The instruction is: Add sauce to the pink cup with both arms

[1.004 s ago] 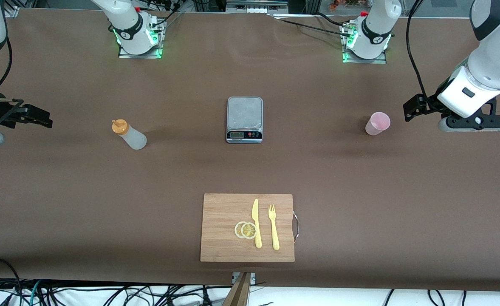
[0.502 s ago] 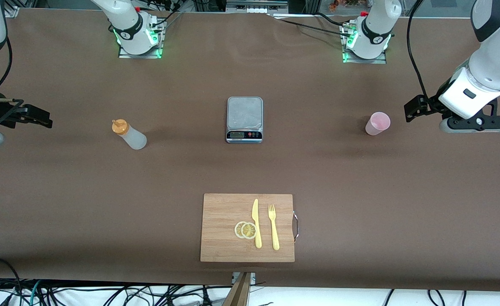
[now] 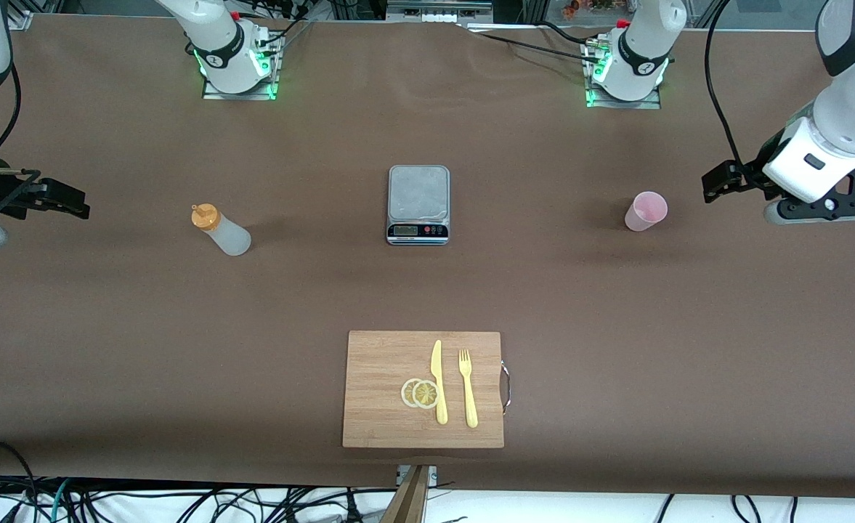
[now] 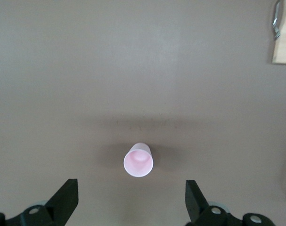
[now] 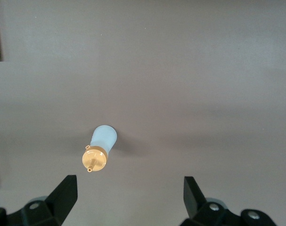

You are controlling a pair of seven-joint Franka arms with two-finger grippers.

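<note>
The sauce bottle (image 3: 221,232), whitish with an orange cap, stands upright toward the right arm's end of the table. In the right wrist view the sauce bottle (image 5: 101,147) shows from above, ahead of my right gripper (image 5: 128,190). That right gripper (image 3: 62,200) is open, empty and apart from the bottle. The pink cup (image 3: 645,211) stands upright toward the left arm's end. My left gripper (image 3: 718,181) hovers beside it, open and empty. From the left wrist, the pink cup (image 4: 138,159) lies just ahead of the wide-apart left gripper (image 4: 131,194), untouched.
A kitchen scale (image 3: 418,193) sits mid-table between bottle and cup. Nearer the front camera lies a wooden cutting board (image 3: 373,363) with a yellow knife (image 3: 438,381), a yellow fork (image 3: 468,388) and two lemon slices (image 3: 420,393). Both arm bases stand along the table's back edge.
My left gripper has drifted a little away from the pink cup, toward the left arm's end of the table. The right arm, bottle and cup have not moved.
</note>
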